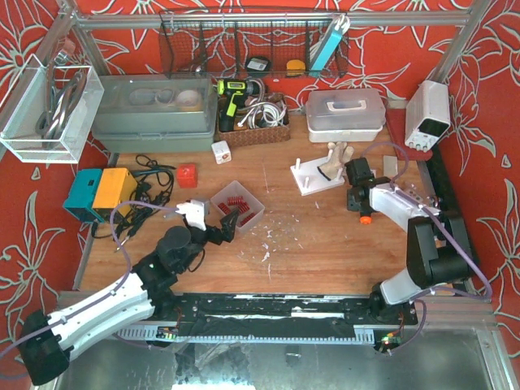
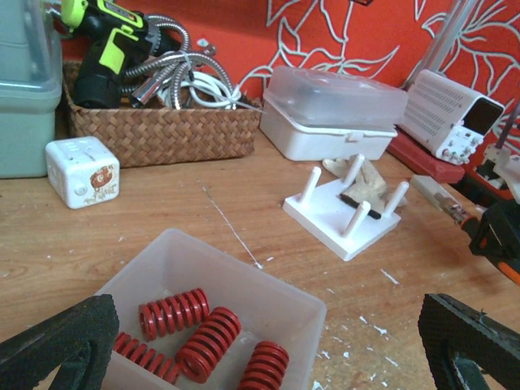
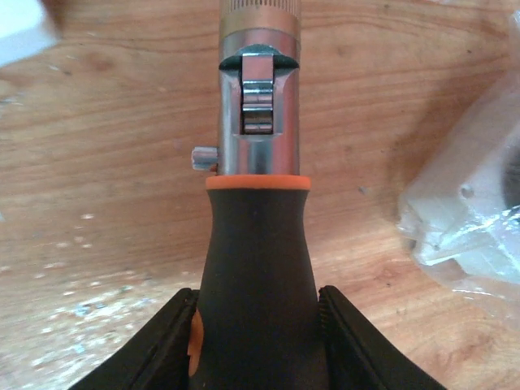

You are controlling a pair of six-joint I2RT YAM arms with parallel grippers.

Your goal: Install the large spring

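Observation:
Several red coil springs [image 2: 207, 341] lie in a translucent plastic bin [image 2: 268, 280], which also shows in the top view [image 1: 248, 197]. My left gripper [image 2: 268, 329] hangs open and empty just above the bin's near side, its black fingers [image 2: 61, 341] wide apart; in the top view it [image 1: 227, 225] is at the bin's near-left edge. A white base with upright pegs [image 2: 345, 215] stands on the table to the right [image 1: 315, 176]. My right gripper [image 3: 258, 313] is shut on the black-and-orange handle of a ratchet tool [image 3: 256, 236], low over the table near the base [image 1: 358, 201].
A wicker basket [image 2: 162, 130] with a drill and cables, a white cube [image 2: 81, 171], a white lidded box [image 2: 337, 114] and a power supply [image 2: 455, 118] stand behind. A teal-and-orange box and black cables [image 1: 138, 195] lie at the left. A clear plastic piece [image 3: 471, 203] lies right of the tool.

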